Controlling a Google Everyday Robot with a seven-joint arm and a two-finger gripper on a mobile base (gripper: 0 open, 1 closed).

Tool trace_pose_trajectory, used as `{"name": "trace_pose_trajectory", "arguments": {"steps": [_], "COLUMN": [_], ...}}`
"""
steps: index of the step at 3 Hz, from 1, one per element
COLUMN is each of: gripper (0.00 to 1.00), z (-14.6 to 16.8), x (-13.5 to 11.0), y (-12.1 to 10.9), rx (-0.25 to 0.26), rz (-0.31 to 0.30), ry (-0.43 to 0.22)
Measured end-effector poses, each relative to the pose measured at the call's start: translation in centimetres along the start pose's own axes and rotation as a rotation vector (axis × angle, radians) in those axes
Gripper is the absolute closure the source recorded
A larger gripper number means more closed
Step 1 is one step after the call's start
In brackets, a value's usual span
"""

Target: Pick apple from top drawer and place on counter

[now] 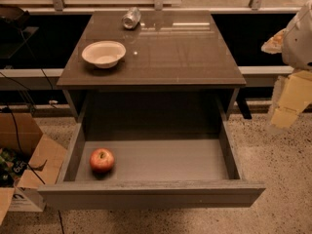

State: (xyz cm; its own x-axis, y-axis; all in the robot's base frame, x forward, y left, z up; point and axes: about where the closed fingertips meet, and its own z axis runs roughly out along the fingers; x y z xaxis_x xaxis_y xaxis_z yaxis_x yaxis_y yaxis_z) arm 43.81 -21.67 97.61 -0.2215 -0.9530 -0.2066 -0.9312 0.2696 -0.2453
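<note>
The apple (102, 160), small, red with yellowish patches, lies in the front left corner of the open top drawer (151, 194). The drawer is pulled fully out below the counter (165, 52), a glossy dark tabletop. My gripper (288, 104) is at the right edge of the view, beside the counter's right side and above the floor, well away from the apple. It holds nothing that I can see.
A white bowl (103, 53) sits on the counter's left side. A crushed silver can (131, 18) lies at its back edge. A cardboard box (24, 155) and cables stand on the floor left of the drawer. A window ledge runs behind.
</note>
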Motion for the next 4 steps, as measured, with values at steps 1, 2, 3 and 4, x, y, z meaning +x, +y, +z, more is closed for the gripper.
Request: {"name": "trace_pose_trajectory", "arguments": {"steps": [1,2,3,4], "gripper": [0.0,0.0,0.0,0.0], "z": [0.0,1.4,3.9,6.5], "x": [0.0,-1.2,-4.5,-9.1], "y": [0.0,0.5,1.4,2.1], "rx": [0.0,-0.023,-0.068,-0.092], "rz": [0.0,-0.038,-0.065,-0.083], "ry": [0.0,-0.04,-0.109,-0.193]}}
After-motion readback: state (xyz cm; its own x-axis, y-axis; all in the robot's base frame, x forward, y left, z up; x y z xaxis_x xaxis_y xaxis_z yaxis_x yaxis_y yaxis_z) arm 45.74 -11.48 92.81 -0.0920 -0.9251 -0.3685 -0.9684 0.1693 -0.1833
